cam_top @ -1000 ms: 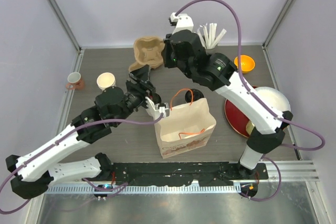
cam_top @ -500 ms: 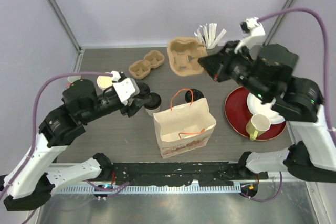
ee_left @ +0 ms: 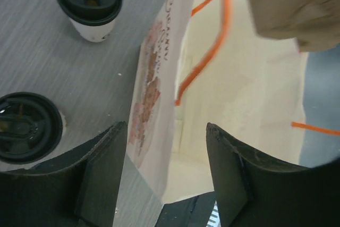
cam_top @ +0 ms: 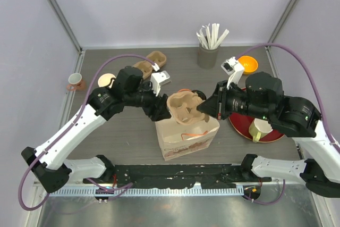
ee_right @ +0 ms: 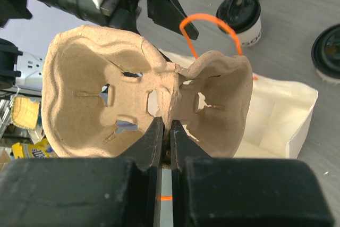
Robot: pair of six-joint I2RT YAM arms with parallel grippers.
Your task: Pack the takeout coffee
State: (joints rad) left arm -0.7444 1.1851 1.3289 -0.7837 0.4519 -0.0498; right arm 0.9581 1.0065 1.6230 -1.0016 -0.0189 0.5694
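Grey worktop [ee_left: 53, 67] carries the lidded takeout coffee [ee_left: 88, 3] at 10 o'clock of the paper bag [ee_left: 154, 94] (left wrist view), whose rim the open left end effector [ee_left: 164, 147] straddles; the right end effector [ee_right: 164, 126], clamped on the cup carrier [ee_right: 106, 94], may snag an orange handle [ee_left: 215, 46], toppling the bag.

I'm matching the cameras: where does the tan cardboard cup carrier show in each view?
Top external: cup carrier at centre, above the paper bag.
Left wrist: top right corner.
Right wrist: fills the centre.
Shared landmark: the bag's orange handles.
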